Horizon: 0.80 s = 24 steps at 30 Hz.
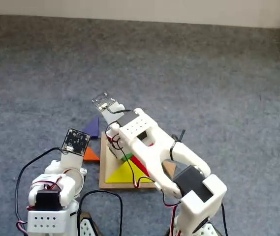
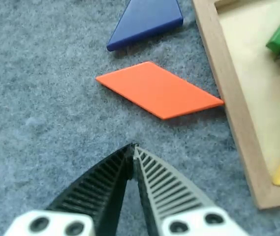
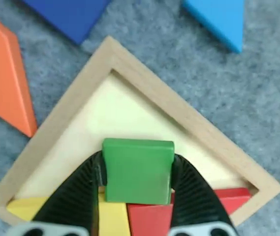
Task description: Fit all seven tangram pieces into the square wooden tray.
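Right gripper: my right gripper [image 3: 137,160] has its two black fingers pinching the green square [image 3: 138,178] by opposite sides.
Green square: it hangs in that grip over the square wooden tray [image 3: 189,121], between the bare corner of the tray and the pieces already laid. I cannot tell whether it touches the tray floor.
Left gripper: my left gripper [image 2: 132,150] has its ribbed fingers pressed together on nothing. It sits over the grey carpet [image 1: 203,73], outside the tray and near the orange parallelogram [image 2: 159,90].
Wooden tray: it lies flat on the carpet, and the floor around one corner is bare pale wood.
Yellow triangle: I see the yellow triangle [image 3: 112,219] lying flat inside the tray, against the rim.
Red triangle: the red triangle [image 3: 149,220] lies inside the tray, edge to edge with the yellow one.
Orange parallelogram: it lies flat on the carpet outside the tray, with one sharp tip right at the tray's outer rim.
Dark blue triangle: the dark blue triangle [image 2: 147,17] lies on the carpet just beyond the orange piece, near the tray's corner and apart from both.
Light blue triangle: the light blue triangle [image 3: 218,17] lies on the carpet beyond the tray's corner, apart from the rim.
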{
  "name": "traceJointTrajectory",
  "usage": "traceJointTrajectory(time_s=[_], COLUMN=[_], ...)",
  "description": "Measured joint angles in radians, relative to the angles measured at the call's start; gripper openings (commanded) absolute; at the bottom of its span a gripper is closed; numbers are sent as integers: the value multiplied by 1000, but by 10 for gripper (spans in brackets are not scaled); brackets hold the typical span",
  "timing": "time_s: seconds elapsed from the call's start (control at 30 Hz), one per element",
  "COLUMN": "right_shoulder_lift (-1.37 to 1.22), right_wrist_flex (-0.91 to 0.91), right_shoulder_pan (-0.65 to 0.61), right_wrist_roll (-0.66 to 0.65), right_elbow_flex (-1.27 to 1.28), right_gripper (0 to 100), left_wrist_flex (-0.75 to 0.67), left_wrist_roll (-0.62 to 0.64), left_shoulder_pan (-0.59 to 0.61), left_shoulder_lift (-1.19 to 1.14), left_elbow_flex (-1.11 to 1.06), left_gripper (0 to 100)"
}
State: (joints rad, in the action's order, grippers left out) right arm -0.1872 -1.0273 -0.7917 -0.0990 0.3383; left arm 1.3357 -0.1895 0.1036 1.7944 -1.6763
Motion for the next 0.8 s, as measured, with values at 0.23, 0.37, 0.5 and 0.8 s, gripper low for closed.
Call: traceJointTrajectory(time_s=[0.23,0.37,0.5,0.8], right_shoulder_lift=[0,0,8,138], right_wrist_flex=[-60,-103,-107,-114], right_shoulder_pan=[-3,-3,-3,-9], right_wrist_roll=[35,37,37,37], right_elbow_flex=[-28,-61,-61,-35], right_gripper=[180,180,183,262], left_wrist_flex=[0,0,0,0], left_wrist_roll=[0,0,0,0], left_shoulder_pan=[0,0,0,0], left_shoulder_lift=[0,0,0,0], left_elbow_flex=[0,0,0,0], left_gripper=[7,7,7,7])
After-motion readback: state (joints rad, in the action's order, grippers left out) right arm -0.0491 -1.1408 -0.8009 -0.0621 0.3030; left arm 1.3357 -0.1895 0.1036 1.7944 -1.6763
